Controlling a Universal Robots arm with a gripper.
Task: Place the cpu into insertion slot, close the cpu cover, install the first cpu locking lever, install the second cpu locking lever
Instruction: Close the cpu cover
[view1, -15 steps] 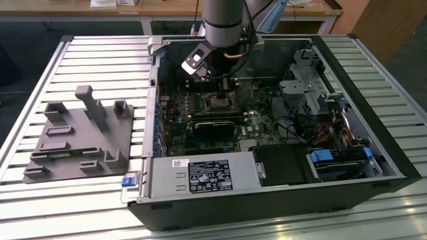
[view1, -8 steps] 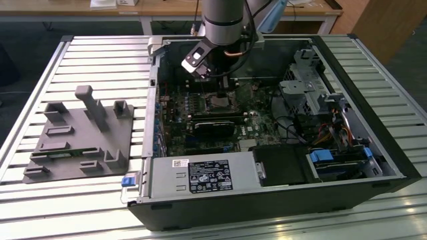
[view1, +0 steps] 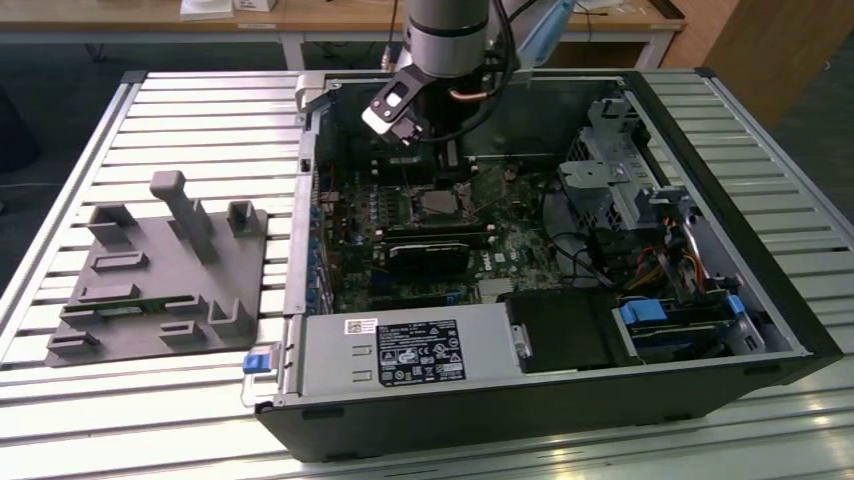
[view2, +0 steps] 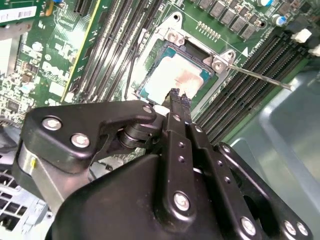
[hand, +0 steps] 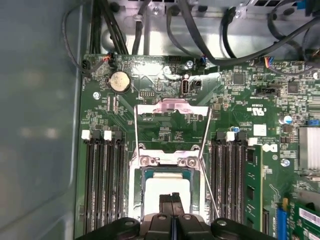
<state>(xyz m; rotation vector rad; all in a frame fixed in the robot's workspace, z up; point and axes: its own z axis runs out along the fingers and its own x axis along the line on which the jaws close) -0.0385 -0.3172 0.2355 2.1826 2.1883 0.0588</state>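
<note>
Reaching down from overhead, the arm (view1: 447, 35) stands close to upright above the open computer case (view1: 747, 300). Its wrist is bent slightly, so the gripper (hand: 171, 196) points down onto the insertion slot (view2: 194, 51) in the middle of the green motherboard (hand: 235, 105). From where I stand, the two black fingers (view2: 172, 130) are pressed flat together with only a thin seam between them, and nothing is caught in them. Their joined tip sits right over the slot, on or just above the cpu (view2: 172, 77); I cannot tell whether it actually touches.

The cpu lies flat inside the slot, its dull silver top facing up and smudged near the middle. The cpu cover (hand: 172, 106) is swung open, hinged at one edge of the slot and folded back away from it, leaving the chip uncovered. A thin locking lever (view2: 260, 77) sticks out free from a corner of the slot, and in the first wrist view slim rods run along both sides of the raised cover. Long black memory slots (hand: 102, 175) flank the slot on two sides. A grey fixture plate (view1: 147, 270) rests outside the case, well apart from the slot.
</note>
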